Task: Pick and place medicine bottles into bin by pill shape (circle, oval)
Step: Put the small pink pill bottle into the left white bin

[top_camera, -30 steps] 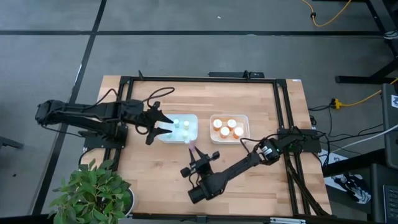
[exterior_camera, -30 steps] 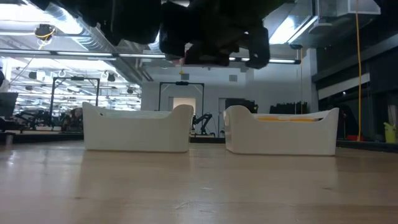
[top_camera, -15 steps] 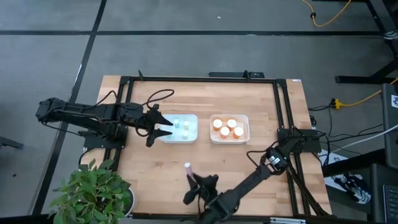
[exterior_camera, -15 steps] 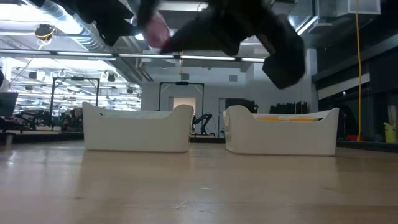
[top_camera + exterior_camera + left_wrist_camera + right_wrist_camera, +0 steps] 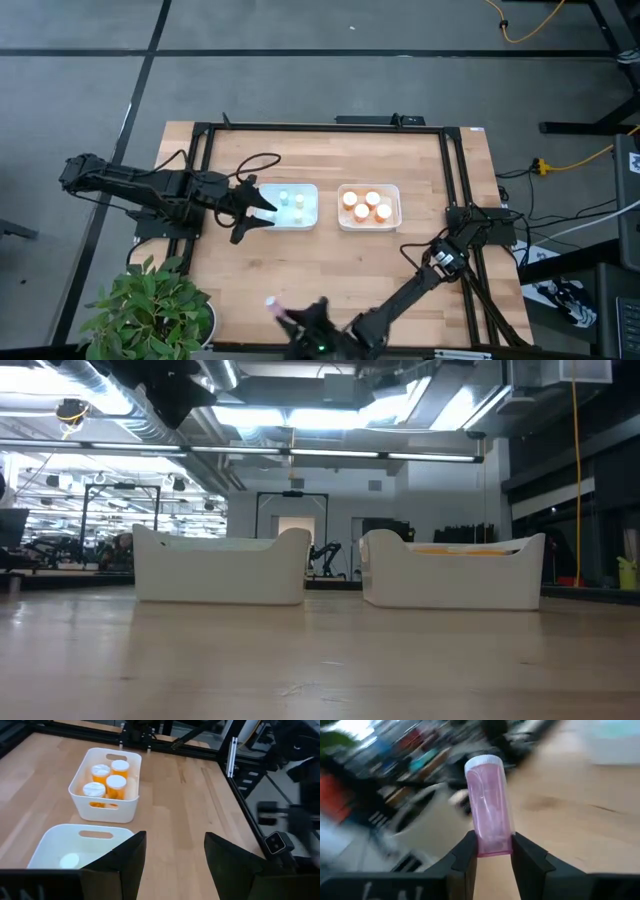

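While blurred in the wrist view, pinkish, perhaps:
Right gripper point(image 5: 491, 851): clamped on a bottle point(image 5: 487, 805), at table's front edge.
Left gripper point(image 5: 172, 857): part open, empty, beside left bin point(image 5: 307, 220).
Right bin point(image 5: 342, 221): orange bottles point(image 5: 367, 206).

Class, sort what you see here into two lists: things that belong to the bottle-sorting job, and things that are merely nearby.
Job:
- pale bottles in the left bin
- orange bottles in the right bin
- pink bottle, held in the right hand
- left hand, open beside the left bin

Nearby:
- potted plant
- yellow cable
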